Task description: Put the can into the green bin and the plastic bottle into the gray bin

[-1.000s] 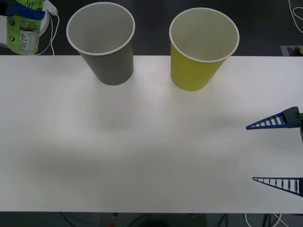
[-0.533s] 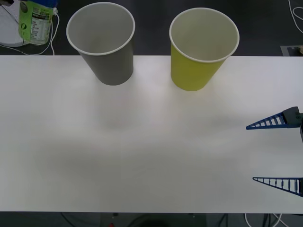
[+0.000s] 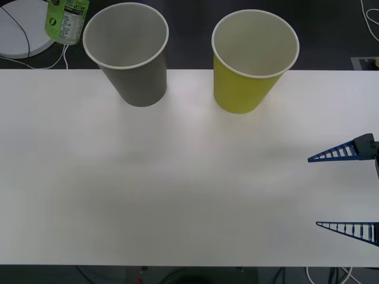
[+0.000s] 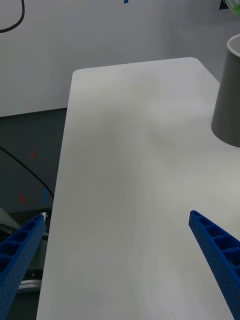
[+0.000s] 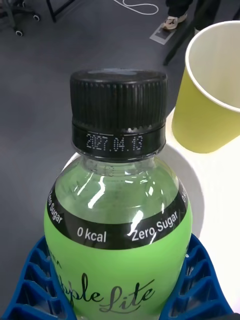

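Blue ribbed fingers (image 5: 35,280) of the left gripper (image 5: 120,295) pinch the small green plastic bottle (image 5: 117,220), up beside the gray paper cup (image 3: 127,53). Yellow-green paper cup (image 3: 251,59) stands nearby; right gripper (image 3: 346,192) waits spread.

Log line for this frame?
left gripper: shut on plastic bottle, raised beside gray bin | right gripper: open, idle | green bin: empty
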